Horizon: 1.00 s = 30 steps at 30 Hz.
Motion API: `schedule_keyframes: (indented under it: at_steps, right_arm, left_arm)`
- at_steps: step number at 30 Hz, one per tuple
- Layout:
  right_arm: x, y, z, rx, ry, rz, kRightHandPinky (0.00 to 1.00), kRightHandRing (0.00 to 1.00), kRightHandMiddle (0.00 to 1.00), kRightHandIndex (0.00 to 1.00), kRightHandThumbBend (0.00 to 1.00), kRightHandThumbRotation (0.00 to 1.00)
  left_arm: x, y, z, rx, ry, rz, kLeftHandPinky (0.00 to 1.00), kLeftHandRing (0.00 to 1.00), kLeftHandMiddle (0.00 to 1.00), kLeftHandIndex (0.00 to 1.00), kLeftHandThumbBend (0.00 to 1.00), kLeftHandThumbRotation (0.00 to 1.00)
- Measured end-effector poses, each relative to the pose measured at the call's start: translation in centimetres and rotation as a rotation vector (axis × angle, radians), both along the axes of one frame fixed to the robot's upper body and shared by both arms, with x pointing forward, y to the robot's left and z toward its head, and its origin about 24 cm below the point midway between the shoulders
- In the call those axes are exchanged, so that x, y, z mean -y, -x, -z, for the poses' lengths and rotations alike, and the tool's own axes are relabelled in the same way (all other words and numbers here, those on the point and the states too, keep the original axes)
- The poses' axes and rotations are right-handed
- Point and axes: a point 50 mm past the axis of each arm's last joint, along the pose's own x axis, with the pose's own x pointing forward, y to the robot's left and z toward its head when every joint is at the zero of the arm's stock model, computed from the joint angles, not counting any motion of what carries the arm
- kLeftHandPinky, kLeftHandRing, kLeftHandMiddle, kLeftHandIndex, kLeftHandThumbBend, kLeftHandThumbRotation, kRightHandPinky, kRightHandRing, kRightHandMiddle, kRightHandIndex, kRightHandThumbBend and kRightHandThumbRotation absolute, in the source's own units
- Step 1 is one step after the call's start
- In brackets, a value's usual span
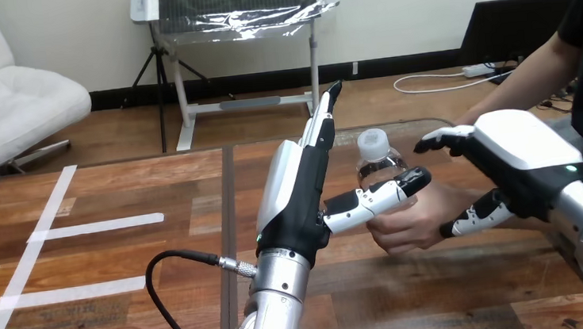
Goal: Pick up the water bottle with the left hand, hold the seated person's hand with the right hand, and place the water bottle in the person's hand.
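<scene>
Fingers (322, 126) straight, left hand (299, 199) beside water bottle (376, 161) (in person's hand (409, 227)).

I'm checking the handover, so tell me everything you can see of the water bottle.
The water bottle is clear plastic with a white cap, standing upright above the right half of the table. Its neck and shoulder show; the lower part is hidden. The left robot hand has its thumb across the bottle's front, and the person's hand is curled at its base.
</scene>
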Motion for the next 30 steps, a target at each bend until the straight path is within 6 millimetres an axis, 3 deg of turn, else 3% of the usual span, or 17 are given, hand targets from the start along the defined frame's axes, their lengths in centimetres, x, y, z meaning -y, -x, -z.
schedule_keyframes:
  at_steps: [6, 22, 26, 27, 30]
  right_arm:
    - [-0.2, 0.8, -0.6, 0.038, -0.048, -0.006, 0.63, 0.75, 0.81, 0.78, 0.87, 0.0]
    - [-1.3, 3.8, -1.8, 0.108, -0.294, 0.01, 0.69, 0.8, 0.84, 0.81, 0.63, 0.01]
    - [-1.8, 4.7, -1.9, 0.124, -0.371, 0.019, 0.69, 0.8, 0.83, 0.81, 0.59, 0.01]
    - [-2.9, 5.6, -2.1, 0.164, -0.462, 0.018, 0.69, 0.8, 0.83, 0.8, 0.56, 0.01]
    - [-3.1, 5.7, -2.2, 0.17, -0.486, 0.014, 0.68, 0.79, 0.82, 0.79, 0.51, 0.01]
  left_arm:
    - [-0.1, 0.0, -0.1, -0.003, 0.019, -0.002, 0.99, 1.0, 1.0, 1.0, 0.92, 0.54]
    - [-0.7, 1.0, -1.0, 0.039, 0.166, 0.012, 0.95, 0.94, 0.95, 0.95, 0.75, 0.62]
    - [-1.1, 1.5, -1.2, 0.053, 0.221, 0.01, 0.93, 0.92, 0.93, 0.92, 0.71, 0.63]
    - [-1.6, 2.5, -1.3, 0.067, 0.291, 0.001, 0.91, 0.91, 0.92, 0.9, 0.67, 0.63]
    - [-1.7, 2.7, -1.3, 0.062, 0.305, 0.002, 0.88, 0.88, 0.9, 0.89, 0.64, 0.62]
